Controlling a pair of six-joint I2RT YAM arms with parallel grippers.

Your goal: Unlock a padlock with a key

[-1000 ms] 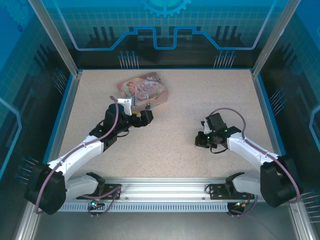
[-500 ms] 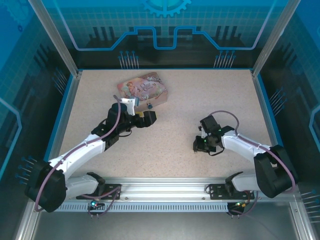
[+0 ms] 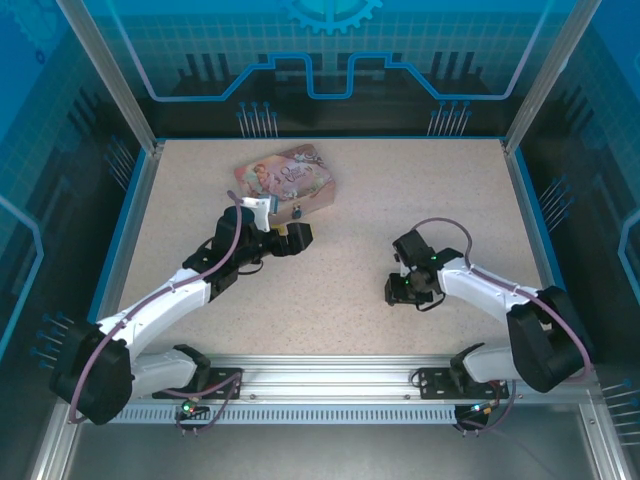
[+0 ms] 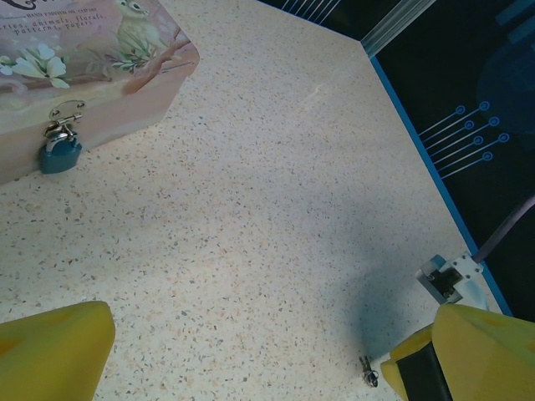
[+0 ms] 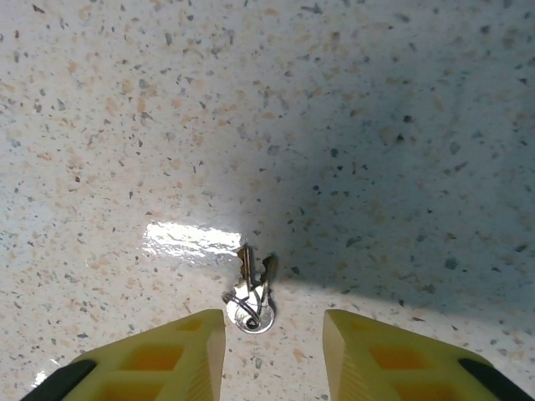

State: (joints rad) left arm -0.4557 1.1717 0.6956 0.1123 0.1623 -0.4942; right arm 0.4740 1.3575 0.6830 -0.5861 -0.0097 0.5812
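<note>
Right wrist gives me two keys [image 5: 251, 294] between narrowly parted right fingers [image 5: 159, 359]; left wrist, one padlock [image 4: 61, 155], left fingers [image 4: 50, 351] wide.

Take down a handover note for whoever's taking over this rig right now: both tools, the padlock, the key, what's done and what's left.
Left tool: open, empty, facing the front of the pink tin.
Right tool: open, low over the table, gripping nothing.
Key: lying flat on the table on a small ring, just ahead of the gap between the right tool's fingers.
Padlock: hanging from the tin's hasp; shackle looks shut.
Done: right tool lined up on the key.
Left: grasp the key, carry it to the padlock, insert and turn it.
</note>
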